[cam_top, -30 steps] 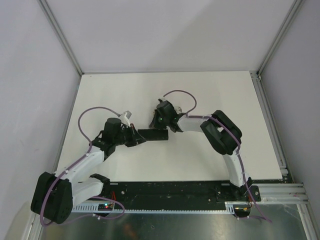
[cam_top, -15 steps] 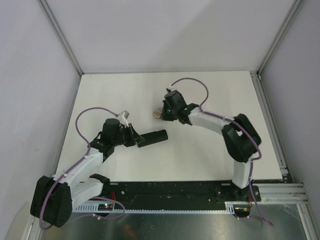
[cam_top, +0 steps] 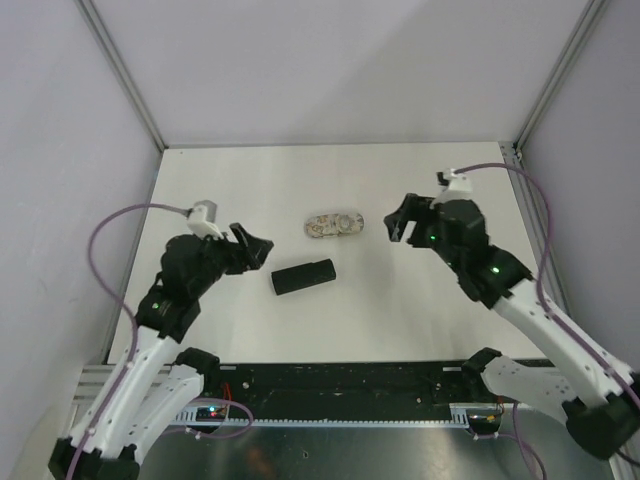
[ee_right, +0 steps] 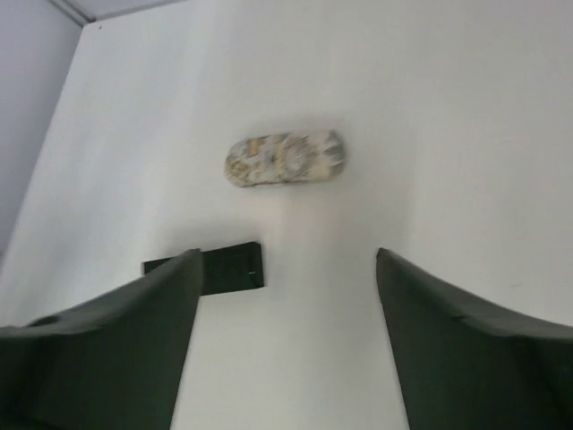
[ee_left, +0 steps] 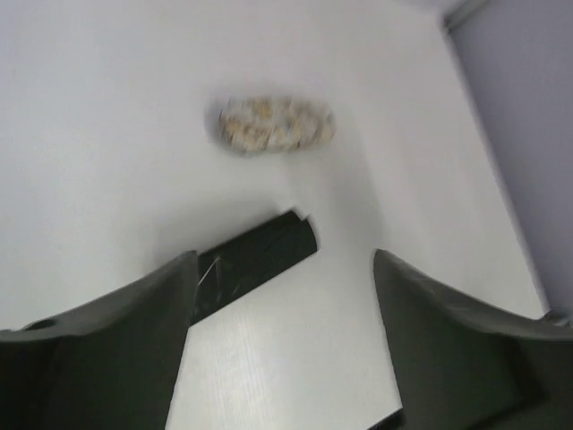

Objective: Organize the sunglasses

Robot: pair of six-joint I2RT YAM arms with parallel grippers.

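Looking from above, you have the left gripper (cam_top: 255, 248) spread wide and empty, with the black case (cam_top: 303, 276) just ahead of its tips. The right gripper (cam_top: 396, 222), equally wide and empty, hangs near the beige case (cam_top: 334, 225), which lies ahead of it. Through the left wrist, the black case lies between the fingers, the beige one beyond. Through the right wrist, both cases sit ahead and look shut. No sunglasses show anywhere; likely they're inside, which would explain the empty jaws.

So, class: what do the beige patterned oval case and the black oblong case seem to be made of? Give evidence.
Beige patterned oval case: probably printed fabric or a covered shell, matt; mottled print, no glare, though blurred. Black oblong case: likely plastic or leatherette, dull finish; uniform black, crisp straight edges.
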